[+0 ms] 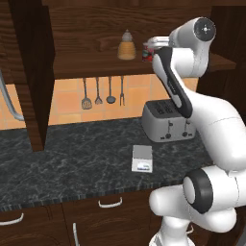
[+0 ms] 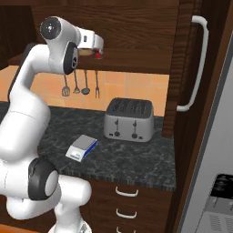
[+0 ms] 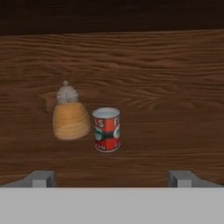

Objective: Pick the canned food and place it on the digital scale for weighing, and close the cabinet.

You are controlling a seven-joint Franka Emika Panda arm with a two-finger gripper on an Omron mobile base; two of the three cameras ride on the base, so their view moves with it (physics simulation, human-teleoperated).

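The canned food (image 3: 107,129), a small red-labelled tin with a silver top, stands upright on the shelf of the open dark wood cabinet (image 1: 86,65). It is just right of a tan bell-shaped bottle (image 3: 70,118). My gripper (image 3: 111,179) is open and raised to shelf height, facing the tin from a short way off, with nothing between its fingers (image 3: 41,178). In the left base view the gripper (image 1: 153,44) partly hides the canned food (image 1: 146,54). The digital scale (image 1: 142,158) lies flat on the black counter, in front of the toaster and bare on top.
A silver toaster (image 1: 168,120) stands on the counter under the shelf. Utensils (image 1: 98,93) hang on the tiled wall. The cabinet's left door (image 1: 31,72) and right door with its long bar handle (image 2: 199,63) stand swung open. Drawers (image 2: 125,193) sit below the counter.
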